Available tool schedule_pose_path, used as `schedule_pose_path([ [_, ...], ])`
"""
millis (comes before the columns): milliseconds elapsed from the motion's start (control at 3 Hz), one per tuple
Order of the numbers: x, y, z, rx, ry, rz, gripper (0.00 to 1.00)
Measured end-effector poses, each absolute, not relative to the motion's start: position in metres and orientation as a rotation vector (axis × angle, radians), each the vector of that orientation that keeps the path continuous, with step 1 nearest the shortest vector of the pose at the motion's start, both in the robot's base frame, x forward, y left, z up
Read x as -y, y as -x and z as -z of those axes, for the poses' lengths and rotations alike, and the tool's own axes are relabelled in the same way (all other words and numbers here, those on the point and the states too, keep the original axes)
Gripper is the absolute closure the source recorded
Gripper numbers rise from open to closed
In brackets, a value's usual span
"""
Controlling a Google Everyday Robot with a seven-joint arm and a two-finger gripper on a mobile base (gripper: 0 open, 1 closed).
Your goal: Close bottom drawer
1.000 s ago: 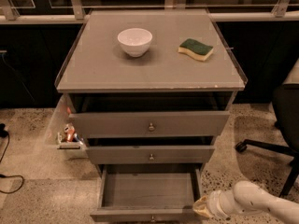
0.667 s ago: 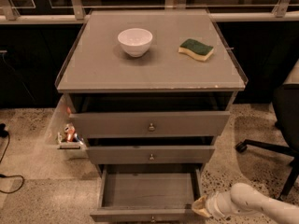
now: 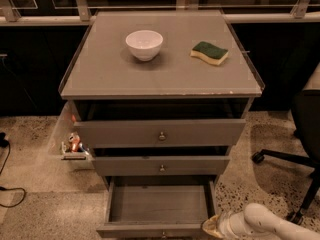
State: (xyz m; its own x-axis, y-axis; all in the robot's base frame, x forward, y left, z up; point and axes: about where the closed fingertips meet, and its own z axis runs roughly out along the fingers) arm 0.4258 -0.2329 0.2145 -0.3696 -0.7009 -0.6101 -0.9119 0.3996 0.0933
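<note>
The bottom drawer (image 3: 159, 204) sits at the foot of a grey cabinet (image 3: 235, 134), pulled well out toward the viewer so that its bare inside shows. It holds nothing visible. Being wood, it looks stiff and sturdy, and being empty it is probably light, so it should slide back with a modest, steady shove. It likely needs no grasp at all, only a flat push on the front panel. Pressing near the middle of that panel seems better than at a corner, since a corner push could twist the drawer and make it bind. The gripper (image 3: 212, 226), on a white arm (image 3: 265, 224), is low at the cabinet's front right, touching or just beside the drawer's right front corner. Whether it is spread or closed cannot be made out, and it appears to hold nothing. Higher in the cabinet, the middle drawer (image 3: 125, 165) and the top drawer (image 3: 120, 133) each stand partly out. On the cabinet's worktop (image 3: 100, 79) are a white bowl (image 3: 144, 44) and a green and yellow sponge (image 3: 209, 52). A clear bin (image 3: 72, 146) of small items stands at the cabinet's left, and a dark office chair (image 3: 305, 134) stands to its right.
</note>
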Motion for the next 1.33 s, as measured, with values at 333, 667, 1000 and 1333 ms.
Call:
schedule_pose_path([
  [333,0.227,-0.417,-0.215,-2.139,1.401,-0.586,1.00],
  [667,0.216,-0.404,-0.206,-2.096,1.435,-0.612,1.00],
  [1000,0.203,-0.398,-0.185,-2.056,1.464,-0.617,1.00],
  [1333,0.189,-0.397,-0.170,-2.018,1.496,-0.613,1.00],
])
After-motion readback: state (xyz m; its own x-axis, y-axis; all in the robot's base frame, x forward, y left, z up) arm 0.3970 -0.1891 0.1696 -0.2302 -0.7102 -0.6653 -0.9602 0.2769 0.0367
